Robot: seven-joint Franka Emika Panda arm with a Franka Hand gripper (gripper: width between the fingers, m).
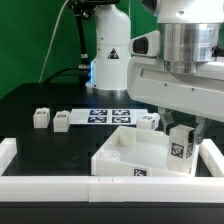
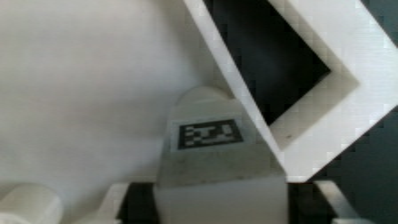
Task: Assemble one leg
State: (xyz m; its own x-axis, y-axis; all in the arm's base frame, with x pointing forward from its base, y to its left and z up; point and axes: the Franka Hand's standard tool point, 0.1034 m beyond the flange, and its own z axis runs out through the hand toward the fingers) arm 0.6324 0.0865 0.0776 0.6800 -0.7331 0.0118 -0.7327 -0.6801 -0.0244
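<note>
Leg (image 2: 215, 150) sits pinched in end effector (image 2: 217, 192), beside tray (image 1: 115, 155) rim.

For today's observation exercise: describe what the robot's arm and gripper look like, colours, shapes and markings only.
The arm is glossy white and rounded, with a black triangular warning mark on its column. A ribbed silver cylinder sits at the wrist above a white gripper body with dark fingers. Black cables run behind.
</note>
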